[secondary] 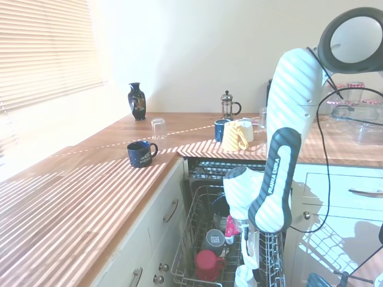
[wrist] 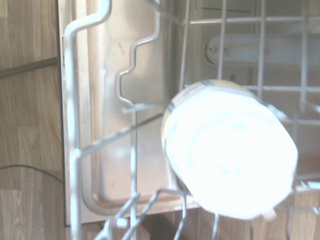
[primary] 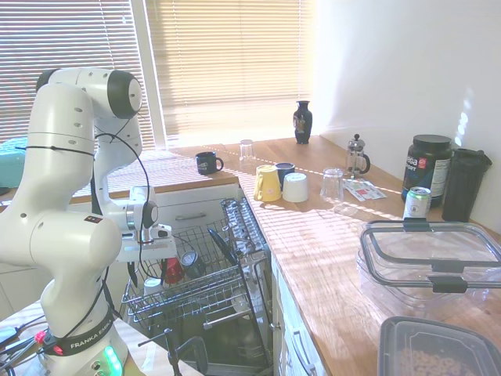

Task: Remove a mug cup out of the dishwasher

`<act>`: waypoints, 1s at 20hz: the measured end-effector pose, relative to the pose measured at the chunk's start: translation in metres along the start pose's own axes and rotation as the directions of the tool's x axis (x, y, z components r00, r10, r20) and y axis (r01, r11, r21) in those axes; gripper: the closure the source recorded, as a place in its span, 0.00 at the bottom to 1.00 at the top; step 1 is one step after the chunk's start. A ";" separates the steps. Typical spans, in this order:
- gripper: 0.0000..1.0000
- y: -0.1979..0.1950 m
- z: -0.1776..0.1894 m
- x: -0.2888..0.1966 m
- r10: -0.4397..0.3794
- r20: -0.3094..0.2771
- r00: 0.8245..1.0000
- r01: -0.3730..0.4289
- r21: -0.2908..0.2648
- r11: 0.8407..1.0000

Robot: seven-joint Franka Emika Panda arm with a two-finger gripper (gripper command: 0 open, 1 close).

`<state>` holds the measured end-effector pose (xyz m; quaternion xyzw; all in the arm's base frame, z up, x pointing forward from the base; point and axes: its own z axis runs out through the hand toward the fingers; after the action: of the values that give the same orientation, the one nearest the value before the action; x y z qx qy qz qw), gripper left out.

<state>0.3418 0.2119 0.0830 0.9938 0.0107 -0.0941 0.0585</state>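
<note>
Mug [primary: 153, 287] sits in the near corner of the dishwasher's [secondary: 206, 170] pulled-out upper rack [primary: 227, 291], straight beneath the gripper [primary: 145, 274]; the wrist view looks down on it as a round white disc [wrist: 230, 150], so its long axis runs roughly upright, in line with the approach; glare washes out the face, and I cannot tell whether that is mouth or base, nor where the handle points. The coming move, as I judge it, turns on that vertical line-up: mug directly below the jaws, a short descent away, with rack wires close on either side. Whether the jaws stand open or closed I cannot tell; in both outside views they are small and partly lost against the rack; they do not look to hold the mug yet.

The mug looks like smooth glazed ceramic, likely slippery on a curved wall; the rack is thin silver-grey wire with upright prongs, open mesh over a brushed steel floor; prongs could snag a rim on the lift.

Just beside the mug stands a red mug [secondary: 208, 263], then a grey-blue one [secondary: 214, 240] further in; both apart from the white one. Above, the wooden bench [primary: 329, 243] carries other cups and glasses, well away.
</note>
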 end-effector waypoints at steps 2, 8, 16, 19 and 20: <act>0.00 -0.001 0.012 0.003 -0.017 0.008 1.000 0.017 -0.003 1.000; 0.00 0.009 0.041 0.020 -0.081 0.020 0.996 0.082 -0.010 0.997; 0.00 0.012 0.047 0.040 -0.145 0.029 0.989 0.145 0.008 0.989; 0.00 0.013 0.056 0.043 -0.148 0.047 0.988 0.147 0.013 0.989; 0.00 0.013 0.059 0.044 -0.148 0.055 0.987 0.148 0.015 0.989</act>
<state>0.3747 0.1930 0.0189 0.9875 0.0822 -0.1262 0.0464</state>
